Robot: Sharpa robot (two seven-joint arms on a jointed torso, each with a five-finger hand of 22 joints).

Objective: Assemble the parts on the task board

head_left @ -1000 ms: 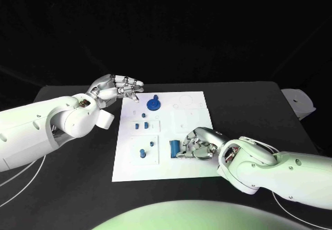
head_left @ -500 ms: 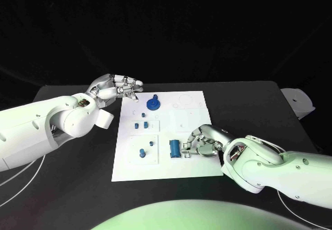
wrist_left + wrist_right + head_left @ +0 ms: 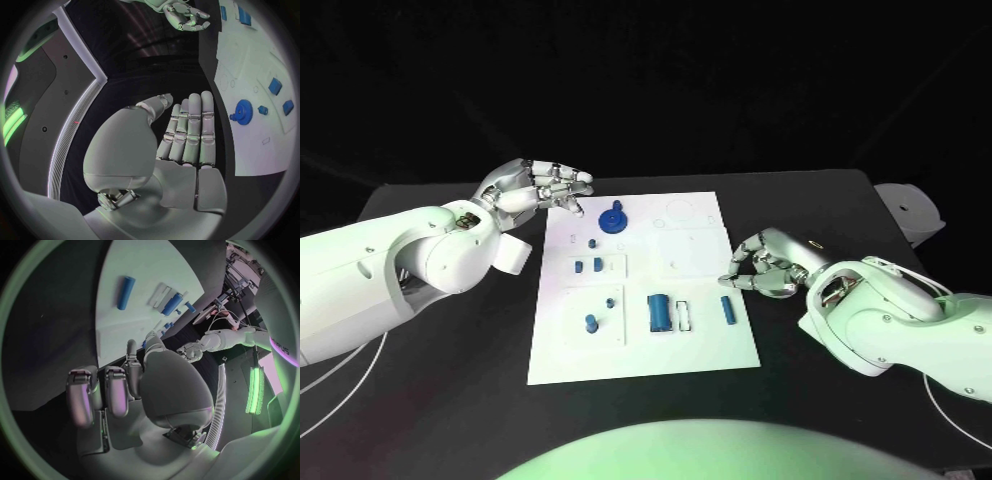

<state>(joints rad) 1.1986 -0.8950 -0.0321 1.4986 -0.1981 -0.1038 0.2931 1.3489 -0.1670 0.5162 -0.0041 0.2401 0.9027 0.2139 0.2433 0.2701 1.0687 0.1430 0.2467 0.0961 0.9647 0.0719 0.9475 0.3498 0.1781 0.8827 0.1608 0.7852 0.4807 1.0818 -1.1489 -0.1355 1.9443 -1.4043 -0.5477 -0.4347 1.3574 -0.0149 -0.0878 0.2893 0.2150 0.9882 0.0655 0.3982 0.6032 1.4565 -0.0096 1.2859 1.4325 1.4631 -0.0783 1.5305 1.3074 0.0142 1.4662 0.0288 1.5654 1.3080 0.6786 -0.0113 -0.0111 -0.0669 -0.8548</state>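
The left hand [image 3: 538,186] hovers with fingers loosely apart, holding nothing, just beside the task board's [image 3: 711,335] far corner, a blue gear [image 3: 616,218] near its fingertips. The right hand [image 3: 766,265], fingers curled together and empty, sits beside a blue rod [image 3: 727,309]

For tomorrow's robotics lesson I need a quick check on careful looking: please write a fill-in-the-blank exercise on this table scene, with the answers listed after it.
1. The blue gear-shaped part lies near the task board's far edge, closest to the robot's ____ hand.
2. The task board is ____ in colour.
3. The right hand holds ____.
4. The slim blue rod lies ____ the task board.

Missing words: left; white; nothing; on
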